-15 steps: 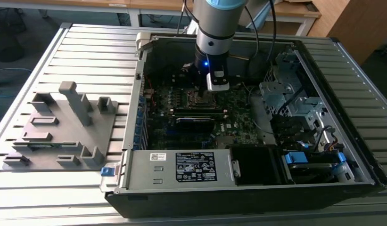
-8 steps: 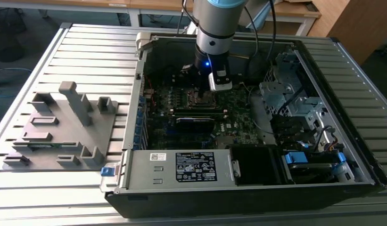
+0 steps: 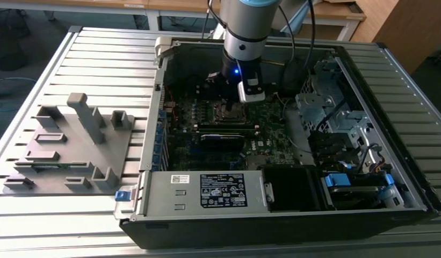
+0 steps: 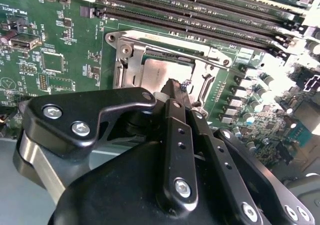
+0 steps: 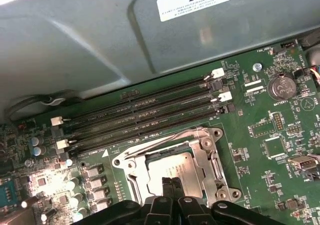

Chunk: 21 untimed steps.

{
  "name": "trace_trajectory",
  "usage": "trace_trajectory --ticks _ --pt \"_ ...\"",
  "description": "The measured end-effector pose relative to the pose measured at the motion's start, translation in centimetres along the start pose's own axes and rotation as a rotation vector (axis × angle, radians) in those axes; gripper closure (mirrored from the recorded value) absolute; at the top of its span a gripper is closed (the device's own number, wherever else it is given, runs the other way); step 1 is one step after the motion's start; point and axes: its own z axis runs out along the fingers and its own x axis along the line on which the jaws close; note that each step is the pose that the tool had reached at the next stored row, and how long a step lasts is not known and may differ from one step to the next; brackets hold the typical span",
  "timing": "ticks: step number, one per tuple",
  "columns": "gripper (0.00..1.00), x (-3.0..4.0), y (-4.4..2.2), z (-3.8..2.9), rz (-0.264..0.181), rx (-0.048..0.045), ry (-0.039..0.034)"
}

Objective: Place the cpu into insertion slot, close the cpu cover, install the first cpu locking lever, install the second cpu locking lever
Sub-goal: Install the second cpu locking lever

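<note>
In the exterior view my gripper reaches down into the open computer case onto the motherboard. The cpu, a dull silver square, lies flat in the insertion slot. The cpu cover, a silver frame, lies down around it. A thin metal lever runs along one side of the socket. In both wrist views the black fingers are shut together with nothing between them. Their tip sits over the cpu's near edge; whether it touches I cannot tell.
Long black memory slots run beside the socket, below the grey case wall. A coin battery sits nearby. The power supply and drive cage crowd the case. A grey fixture plate lies at the exterior view's left.
</note>
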Motion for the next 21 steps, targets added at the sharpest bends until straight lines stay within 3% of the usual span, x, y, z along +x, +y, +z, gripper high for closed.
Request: trace_trajectory --ticks 8,12,13,21 --pt "0.90 0.01 0.01 -0.15 0.000 -0.0005 -0.0012" --pt "0.90 0.10 -0.02 -0.14 -0.002 -0.0070 -0.0220" --pt "0.90 0.11 -0.02 -0.13 -0.002 -0.0079 -0.0243" --pt "0.90 0.17 -0.04 -0.14 -0.002 -0.0086 -0.0278"
